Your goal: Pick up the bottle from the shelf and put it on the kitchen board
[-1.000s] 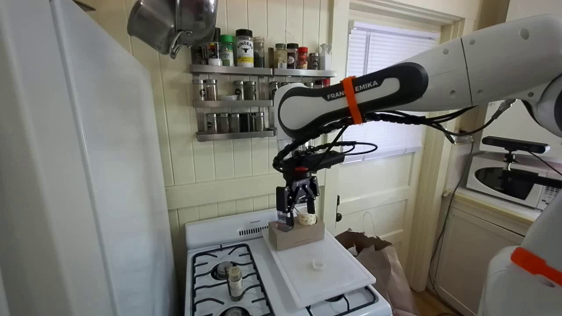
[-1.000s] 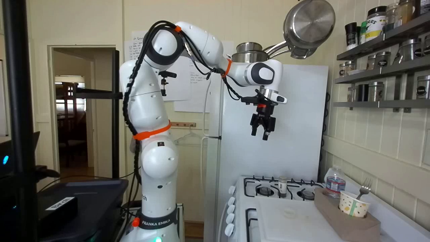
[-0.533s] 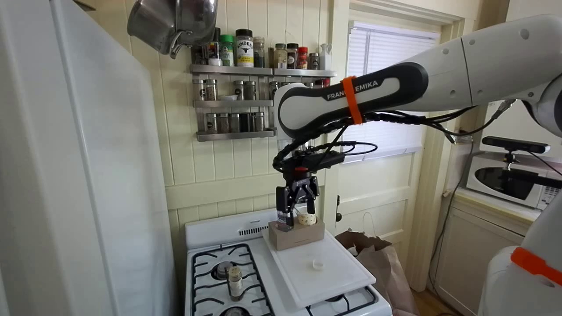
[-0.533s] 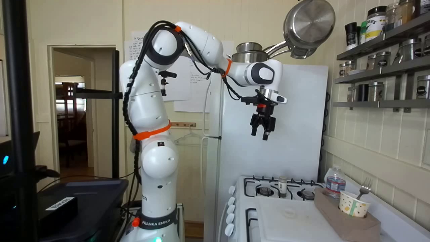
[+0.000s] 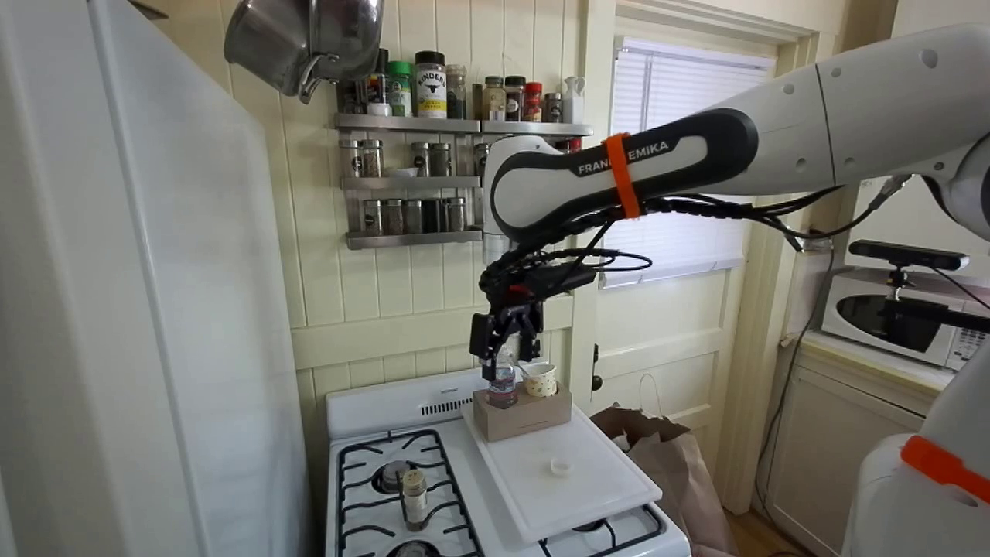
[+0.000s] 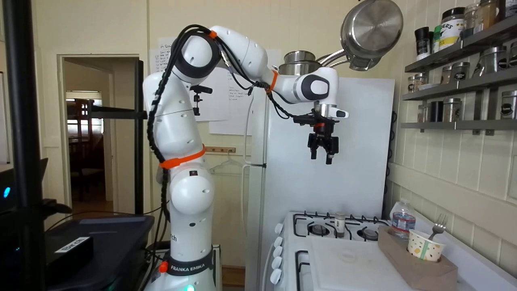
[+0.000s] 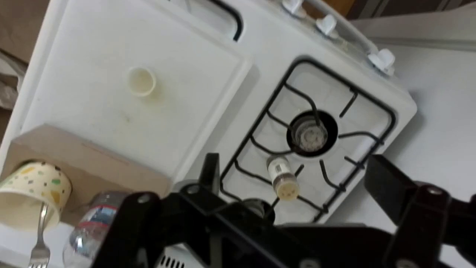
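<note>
In an exterior view the shelf, lined with bottles and jars, lies at eleven o'clock from the gripper, well apart; which bottle is meant I cannot tell. The kitchen board lies at five o'clock, bearing a small cup and, at its far end, a cardboard holder with a water bottle and a speckled cup in it, a fork in the latter. A spice bottle stands on the burner grate at seven o'clock; the wrist view frames it, well below, between fingers wide apart. Only an exterior view shows the microwave.
</note>
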Controlling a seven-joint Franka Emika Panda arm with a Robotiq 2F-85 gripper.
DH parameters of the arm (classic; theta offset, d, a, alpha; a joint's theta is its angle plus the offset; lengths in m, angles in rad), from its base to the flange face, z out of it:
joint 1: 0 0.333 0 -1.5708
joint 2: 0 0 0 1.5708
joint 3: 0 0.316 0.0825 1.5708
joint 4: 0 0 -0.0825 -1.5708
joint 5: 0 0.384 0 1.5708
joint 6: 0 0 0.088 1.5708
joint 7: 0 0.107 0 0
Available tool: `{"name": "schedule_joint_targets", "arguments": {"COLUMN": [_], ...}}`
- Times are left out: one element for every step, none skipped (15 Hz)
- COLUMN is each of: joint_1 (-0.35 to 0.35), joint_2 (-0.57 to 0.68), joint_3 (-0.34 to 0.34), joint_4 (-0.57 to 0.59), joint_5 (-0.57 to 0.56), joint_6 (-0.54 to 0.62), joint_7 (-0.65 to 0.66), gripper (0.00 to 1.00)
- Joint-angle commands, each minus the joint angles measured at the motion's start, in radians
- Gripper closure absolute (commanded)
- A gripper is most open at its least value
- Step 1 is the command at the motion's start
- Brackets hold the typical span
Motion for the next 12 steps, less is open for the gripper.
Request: {"name": "schedule_joint_targets", "arguments": {"joint_1": [-0.008, -0.014, -0.021, -0.031, -0.042, -0.054, -0.069, -0.084, -0.103, -0.076, -0.085, -0.085], "joint_2": [-0.036, -0.035, -0.03, -0.023, -0.011, -0.004, 0.01, 0.019, 0.029, 0.0, 0.006, 0.008], "joint_3": [0.0, 0.0, 0.002, 0.003, 0.002, 0.0, -0.006, -0.009, -0.008, -0.011, -0.014, -0.016], "joint_4": [-0.006, 0.001, 0.012, 0.024, 0.042, 0.053, 0.066, 0.073, 0.08, 0.059, 0.063, 0.063], "joint_5": [-0.057, -0.091, -0.139, -0.191, -0.243, -0.292, -0.337, -0.375, -0.402, -0.344, -0.351, -0.351], "joint_6": [0.156, 0.197, 0.226, 0.253, 0.279, 0.317, 0.373, 0.437, 0.499, 0.426, 0.445, 0.445], "joint_7": [-0.051, -0.064, -0.073, -0.081, -0.089, -0.091, -0.085, -0.064, -0.007, -0.055, -0.053, -0.054], "gripper": [0.0, 0.0, 0.0, 0.0, 0.0, 0.0, 0.0, 0.0, 0.0, 0.0, 0.0, 0.0]}}
